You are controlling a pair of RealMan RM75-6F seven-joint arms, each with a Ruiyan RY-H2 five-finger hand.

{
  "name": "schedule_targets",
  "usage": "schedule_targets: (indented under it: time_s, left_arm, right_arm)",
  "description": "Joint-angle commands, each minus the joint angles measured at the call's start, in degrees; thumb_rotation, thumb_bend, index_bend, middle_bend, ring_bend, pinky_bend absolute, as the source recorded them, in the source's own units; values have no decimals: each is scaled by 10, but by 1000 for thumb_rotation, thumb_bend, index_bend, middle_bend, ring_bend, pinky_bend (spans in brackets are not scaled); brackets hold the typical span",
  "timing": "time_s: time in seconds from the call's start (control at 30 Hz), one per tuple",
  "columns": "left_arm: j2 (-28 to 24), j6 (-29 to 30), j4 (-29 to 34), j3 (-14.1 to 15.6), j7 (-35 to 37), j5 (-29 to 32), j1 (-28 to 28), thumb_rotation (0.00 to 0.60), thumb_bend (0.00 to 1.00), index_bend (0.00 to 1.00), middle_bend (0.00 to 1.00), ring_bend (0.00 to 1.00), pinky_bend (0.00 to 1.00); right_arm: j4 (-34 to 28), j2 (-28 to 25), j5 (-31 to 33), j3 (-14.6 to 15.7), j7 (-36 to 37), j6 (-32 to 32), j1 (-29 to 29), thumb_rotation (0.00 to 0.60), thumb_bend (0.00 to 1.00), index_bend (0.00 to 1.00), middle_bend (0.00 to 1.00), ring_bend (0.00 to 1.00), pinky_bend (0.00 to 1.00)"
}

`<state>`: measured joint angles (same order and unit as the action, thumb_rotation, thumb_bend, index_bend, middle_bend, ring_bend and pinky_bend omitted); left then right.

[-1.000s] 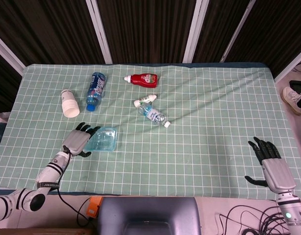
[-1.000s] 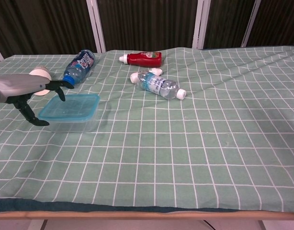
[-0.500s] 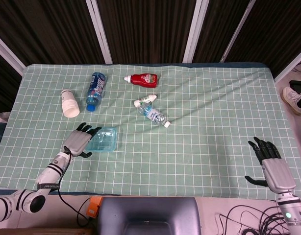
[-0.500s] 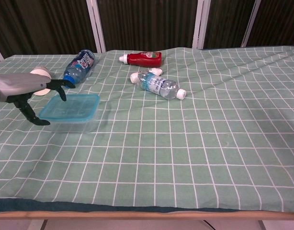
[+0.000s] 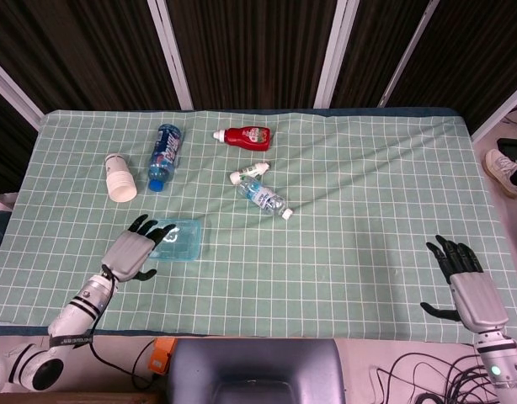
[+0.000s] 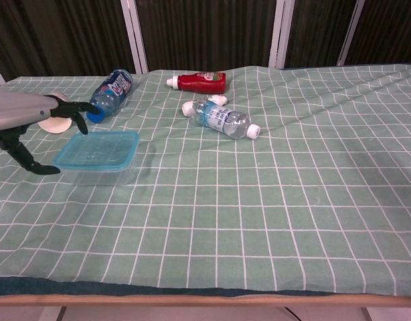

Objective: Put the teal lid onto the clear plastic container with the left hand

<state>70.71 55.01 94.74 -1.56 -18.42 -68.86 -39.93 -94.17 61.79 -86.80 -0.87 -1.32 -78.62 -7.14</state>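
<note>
— What colours are showing on the table?
— A pale green tablecloth (image 5: pixel 343 210) with a white grid is covering it. At centre left, a teal lid (image 6: pixel 98 148) is topping the clear plastic container (image 6: pixel 102 175).
— And toward the top?
— A red ketchup bottle (image 5: pixel 247 136), a blue-labelled bottle (image 5: pixel 163 155), a white cup (image 5: pixel 119 178).

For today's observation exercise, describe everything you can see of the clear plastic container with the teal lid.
The clear plastic container is a shallow rectangular box with rounded corners and see-through walls. The teal lid, translucent, lies flat on top of it, so it looks closed. It stands upright on the green checked tablecloth, near the table's left front, below the blue-capped bottle. The left hand is close beside its left edge, fingers spread; whether they touch it cannot be told.
</note>
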Motion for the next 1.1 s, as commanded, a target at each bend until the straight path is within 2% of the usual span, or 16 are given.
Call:
schedule_targets:
  time_s: [0.03,0.47,1.1]
  left_arm:
    - [9,6,-2,5,-2,-7,7,600,216,0,231,103,0]
    - [23,18,-4,20,-29,-22,24,600,217,0,235,107,0]
    - [29,1,-11,17,-34,-13,30,600,216,0,240,114,0]
  right_arm:
    - [0,0,0,0,1,0,0,600,185,0,0,0,7]
    - [0,0,2,-1,0,2,-1,600,185,0,0,0,8]
    - [-1,0,3,-1,-2,2,-1,600,186,0,0,0,7]
